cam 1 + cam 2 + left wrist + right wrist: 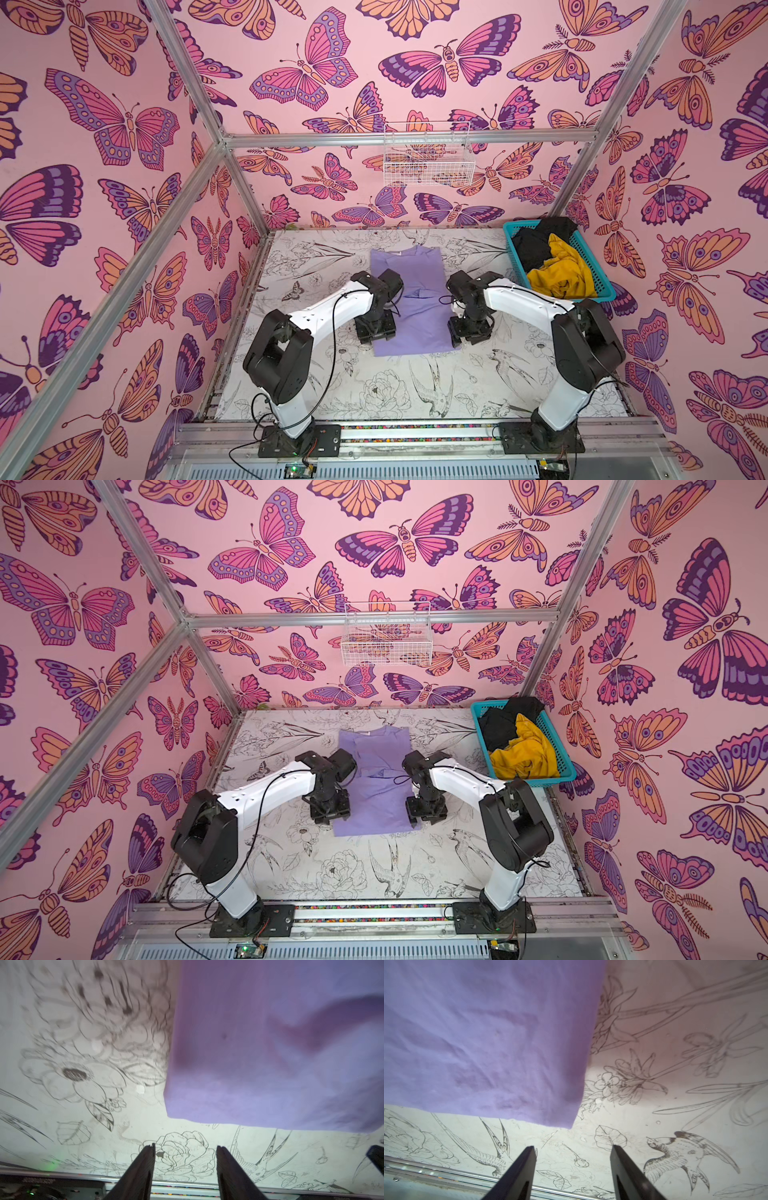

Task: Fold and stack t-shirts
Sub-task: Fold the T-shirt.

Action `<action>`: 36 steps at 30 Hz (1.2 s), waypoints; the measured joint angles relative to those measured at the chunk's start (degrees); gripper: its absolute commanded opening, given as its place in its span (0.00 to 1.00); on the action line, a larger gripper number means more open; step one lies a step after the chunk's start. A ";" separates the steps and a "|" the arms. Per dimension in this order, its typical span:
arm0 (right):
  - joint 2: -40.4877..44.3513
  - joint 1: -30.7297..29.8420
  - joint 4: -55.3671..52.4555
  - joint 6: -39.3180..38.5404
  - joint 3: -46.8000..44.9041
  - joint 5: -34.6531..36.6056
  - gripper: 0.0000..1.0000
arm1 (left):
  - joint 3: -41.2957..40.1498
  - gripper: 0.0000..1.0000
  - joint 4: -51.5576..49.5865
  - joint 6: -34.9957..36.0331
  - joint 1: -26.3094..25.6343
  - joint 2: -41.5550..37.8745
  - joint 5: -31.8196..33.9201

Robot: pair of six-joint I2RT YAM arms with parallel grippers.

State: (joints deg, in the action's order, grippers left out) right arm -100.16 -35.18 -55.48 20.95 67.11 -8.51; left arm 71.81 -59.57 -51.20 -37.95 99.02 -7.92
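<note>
Hovering is about all that's going on here: the lavender t-shirt lies flat in the middle of the counter, collar at the far end and hem at the near end. Both sides look tucked in, so it reads as a long narrow rectangle. The left arm and right arm hang their jaws over the near left and near right corners of that hem, one each. That makes sense if the next fold brings the hem up toward the collar, since you'd want both corners lifted together so the cloth doesn't skew. Both wrist views show the jaws spread apart with nothing between them, just printed counter, and the shirt's corner sits a little beyond the tips. So no grip yet, I'd say. Over at the far right, the teal basket holds the black t-shirt and the mustard-yellow t-shirt, bunched up and out of the way of the folding spot. My guess: first shirt roughly half folded, nothing stacked.
</note>
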 measured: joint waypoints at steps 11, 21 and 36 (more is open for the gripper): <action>0.46 -0.92 5.27 3.06 -2.95 -1.86 0.63 | -2.21 0.49 3.69 -1.42 -2.21 0.26 0.09; -0.70 -0.92 5.81 3.02 -2.34 -0.92 0.62 | -2.23 0.47 5.90 1.70 -1.05 6.99 4.11; -2.29 -0.92 6.51 2.80 -2.21 0.46 0.62 | -3.65 0.40 9.46 5.75 2.86 8.39 -1.73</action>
State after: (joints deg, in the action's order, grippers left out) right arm -102.45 -36.10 -48.97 23.75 64.90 -8.05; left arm 68.16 -50.11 -45.45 -35.09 107.42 -9.65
